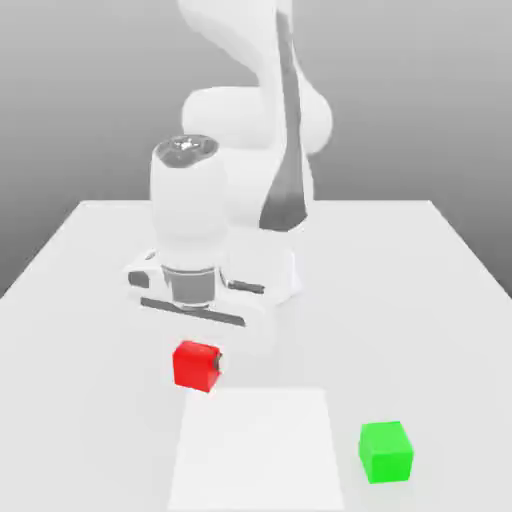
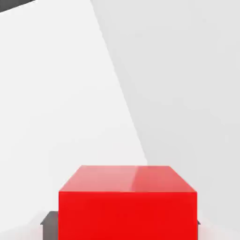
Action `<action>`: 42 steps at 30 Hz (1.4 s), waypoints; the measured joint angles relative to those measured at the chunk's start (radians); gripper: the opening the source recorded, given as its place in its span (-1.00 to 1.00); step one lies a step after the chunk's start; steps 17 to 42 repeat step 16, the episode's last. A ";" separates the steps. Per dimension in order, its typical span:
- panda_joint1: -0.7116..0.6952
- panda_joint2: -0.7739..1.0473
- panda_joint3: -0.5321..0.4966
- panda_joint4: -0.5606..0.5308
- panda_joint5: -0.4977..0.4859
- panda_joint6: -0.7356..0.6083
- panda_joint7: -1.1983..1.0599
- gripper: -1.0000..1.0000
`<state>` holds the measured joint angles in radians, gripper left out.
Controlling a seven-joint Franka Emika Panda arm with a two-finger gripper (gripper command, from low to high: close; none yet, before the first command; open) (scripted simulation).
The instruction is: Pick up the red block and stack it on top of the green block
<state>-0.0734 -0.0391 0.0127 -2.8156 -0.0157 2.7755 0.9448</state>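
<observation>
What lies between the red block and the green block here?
In the exterior view, part of the white square on the table lies between the red block and the green block.

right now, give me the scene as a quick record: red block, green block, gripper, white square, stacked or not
red block: between the gripper's fingers
green block: on the table, at the exterior view's right
gripper: shut on the red block
white square: flat on the table, beside the green block
stacked: no, red is not on green
</observation>
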 joint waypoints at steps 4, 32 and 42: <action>0.156 0.053 0.077 0.140 -0.006 -0.088 0.052 -1.00; 0.297 0.279 0.111 0.278 -0.067 0.000 0.139 1.00; 0.297 0.279 0.111 0.278 -0.067 0.000 0.139 1.00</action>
